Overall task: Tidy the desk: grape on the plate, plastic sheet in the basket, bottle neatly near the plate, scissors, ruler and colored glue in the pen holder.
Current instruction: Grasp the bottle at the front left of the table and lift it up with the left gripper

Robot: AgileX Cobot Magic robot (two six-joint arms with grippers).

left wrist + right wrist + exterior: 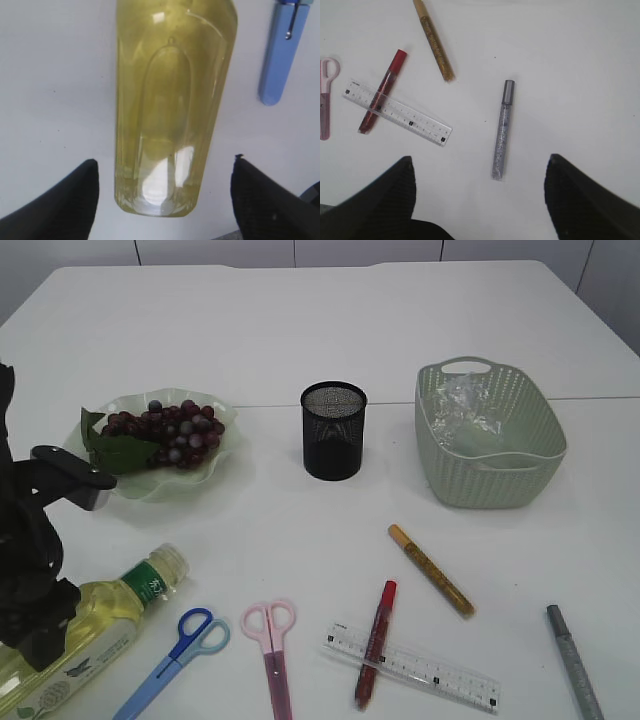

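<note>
Beside the bottle [85,625], blue scissors [172,660] lie close.

The worktop [300,330] was white, the grapes [170,430] dark purple, the pen holder [333,430] black mesh, the basket [490,435] pale green weave, the bottle [90,630] yellow with a green neck band.

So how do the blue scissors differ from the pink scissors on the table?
The blue scissors lie slanted, blades toward the lower left, right beside the bottle; the pink scissors lie almost straight, blades toward the near edge, beside the ruler. The blue pair has blue handles, the pink pair pale pink ones. Both lie flat and closed, outside the pen holder.
</note>
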